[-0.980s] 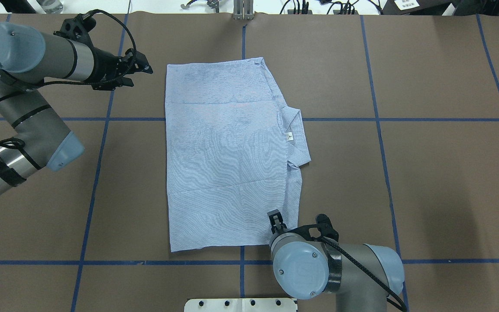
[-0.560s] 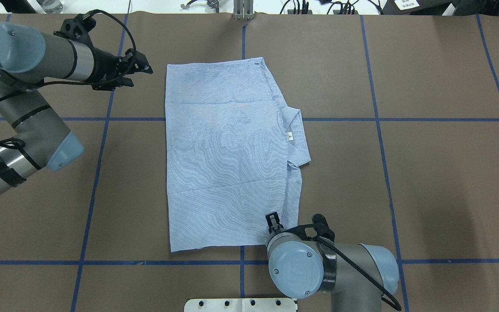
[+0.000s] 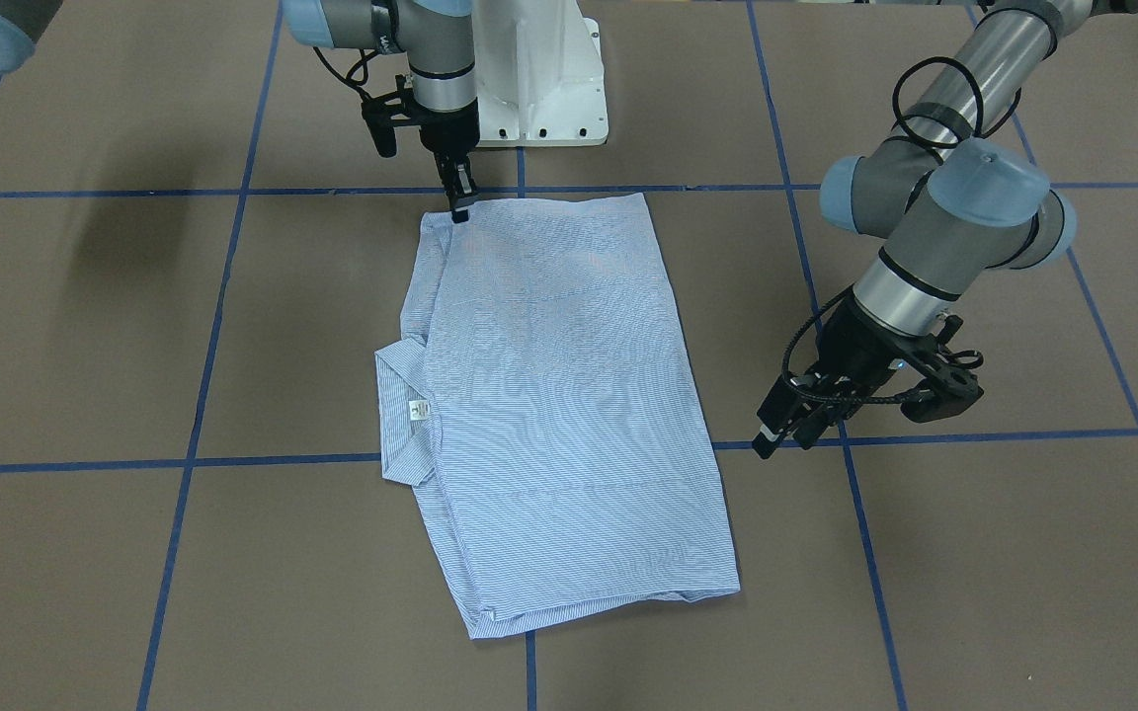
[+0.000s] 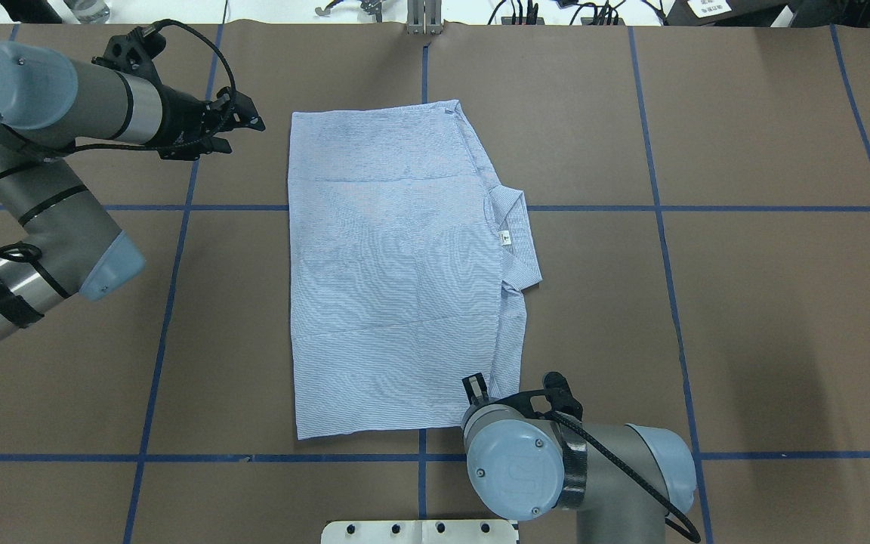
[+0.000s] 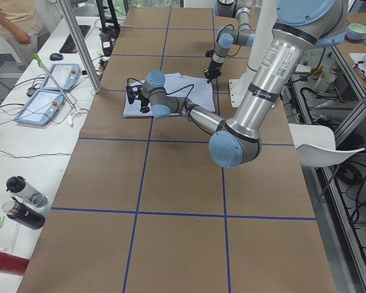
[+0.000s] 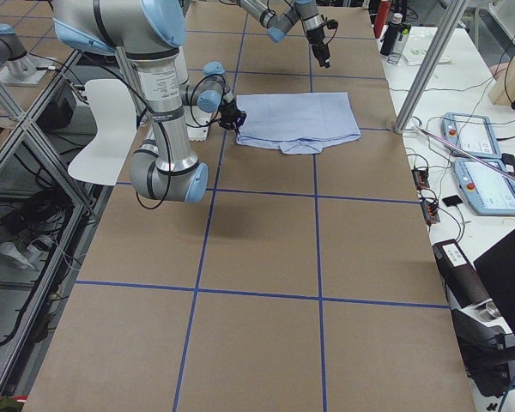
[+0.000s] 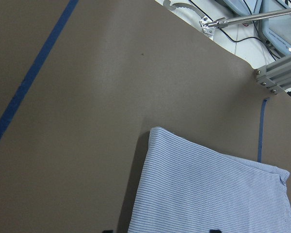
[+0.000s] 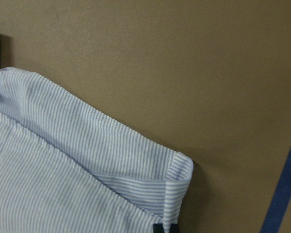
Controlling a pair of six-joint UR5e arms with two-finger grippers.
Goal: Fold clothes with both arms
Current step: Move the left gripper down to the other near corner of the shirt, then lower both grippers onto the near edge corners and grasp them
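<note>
The light-blue striped shirt lies flat in the middle of the brown table, folded into a rectangle, with its collar and white neck label on the overhead view's right; it also shows in the front view. My right gripper points down at the shirt's near collar-side corner. Its narrow tips are shut and pinch the folded fabric edge there. My left gripper hovers open and empty just left of the shirt's far corner, apart from it.
The white pedestal base stands at the table's near edge. Blue tape lines cross the brown table. Tablets and cables lie on a side table beyond the far edge.
My right arm has shifted slightly left and toward the robot's base, its gripper staying at the shirt's near corner. The left arm and the shirt have barely moved.
</note>
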